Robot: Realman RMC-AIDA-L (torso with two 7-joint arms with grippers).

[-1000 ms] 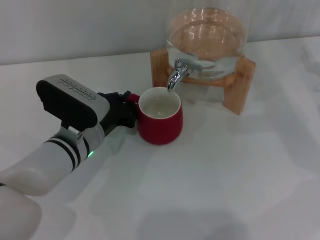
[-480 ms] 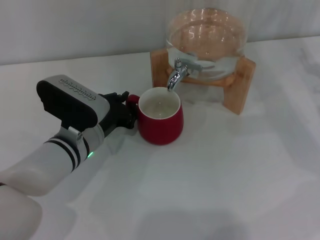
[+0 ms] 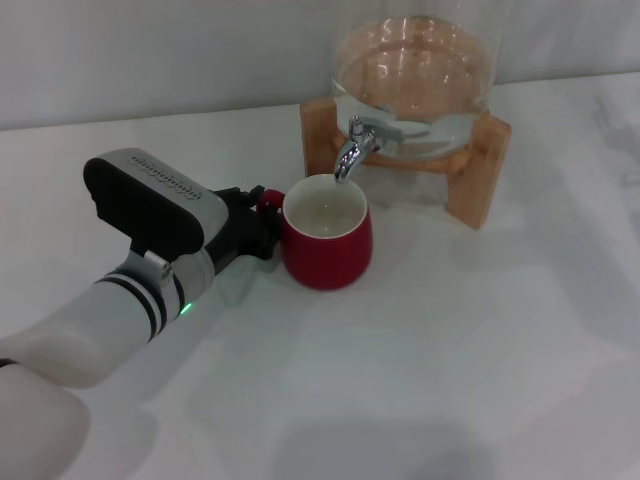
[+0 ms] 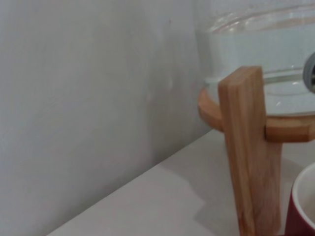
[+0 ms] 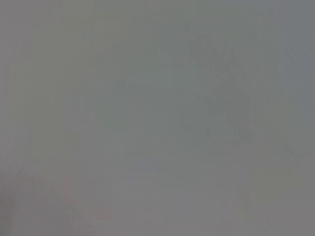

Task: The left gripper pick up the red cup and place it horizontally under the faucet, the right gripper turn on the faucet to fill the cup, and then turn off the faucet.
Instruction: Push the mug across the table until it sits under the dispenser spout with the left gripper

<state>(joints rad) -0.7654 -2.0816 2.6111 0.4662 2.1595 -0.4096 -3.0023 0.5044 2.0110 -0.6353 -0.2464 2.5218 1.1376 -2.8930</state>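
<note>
The red cup stands upright on the white table, its white inside directly below the spout of the chrome faucet. My left gripper reaches in from the left and is part open around the cup's small red handle. The cup's edge also shows in the left wrist view. The faucet is mounted on a glass jar holding water. My right gripper is out of view; the right wrist view shows only a blank grey surface.
The jar rests on a wooden stand at the back of the table, also seen in the left wrist view. A pale wall runs behind it. The white tabletop spreads in front and to the right.
My left gripper has slid the cup slightly to the right, bringing it more squarely under the faucet spout.
</note>
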